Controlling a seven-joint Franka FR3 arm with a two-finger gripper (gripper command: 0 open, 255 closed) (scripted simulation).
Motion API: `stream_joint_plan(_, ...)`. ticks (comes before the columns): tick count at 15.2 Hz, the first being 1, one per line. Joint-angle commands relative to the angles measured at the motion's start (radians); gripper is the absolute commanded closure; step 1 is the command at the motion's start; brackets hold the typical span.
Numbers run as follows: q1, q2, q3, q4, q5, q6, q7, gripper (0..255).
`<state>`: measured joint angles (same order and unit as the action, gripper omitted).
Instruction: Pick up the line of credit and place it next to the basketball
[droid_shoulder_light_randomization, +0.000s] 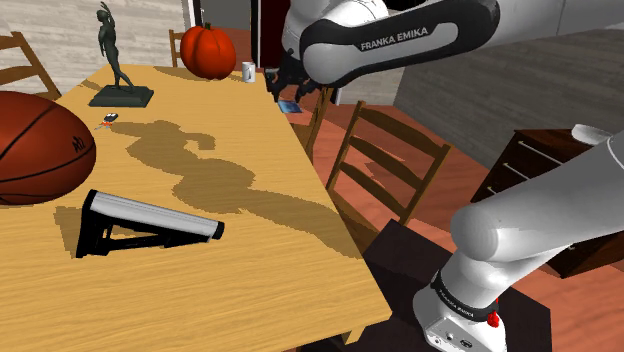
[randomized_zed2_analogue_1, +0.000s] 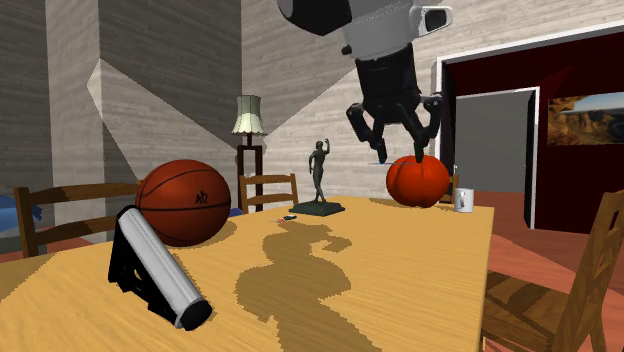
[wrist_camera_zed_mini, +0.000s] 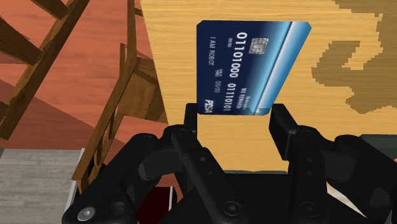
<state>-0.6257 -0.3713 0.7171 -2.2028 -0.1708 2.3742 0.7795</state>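
Pincer (wrist_camera_zed_mini: 235, 119) closed on the card (wrist_camera_zed_mini: 251, 63): my two fingers press its opposite edges, and its blue face with chip and numbers is turned toward the wrist camera.

Shoulder view: the card (droid_shoulder_light_randomization: 290, 105) hangs under the pincer at upper centre of the frame, by the right edge of the bench (droid_shoulder_light_randomization: 250, 280), above a chair (droid_shoulder_light_randomization: 385, 160).

Second exterior view: the pincer is right of centre in the upper half, raised clear of the bench top, with the pumpkin (randomized_zed2_analogue_1: 417, 180) behind it.

The basketball (droid_shoulder_light_randomization: 35, 130) rests at the shoulder view's left edge, well apart from the card. The statue (droid_shoulder_light_randomization: 115, 55) stands at upper left, and the mug (droid_shoulder_light_randomization: 248, 71) is just left of the pincer.
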Motion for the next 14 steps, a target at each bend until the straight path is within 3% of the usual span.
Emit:
stream_joint_plan(1, 0.003, -0.001, -0.005, 0.026, 0.006, -0.028, -0.01, 255)
stream_joint_plan(14, 0.01, -0.005, -0.035, 0.19, 0.033, -0.191, -0.07, 255)
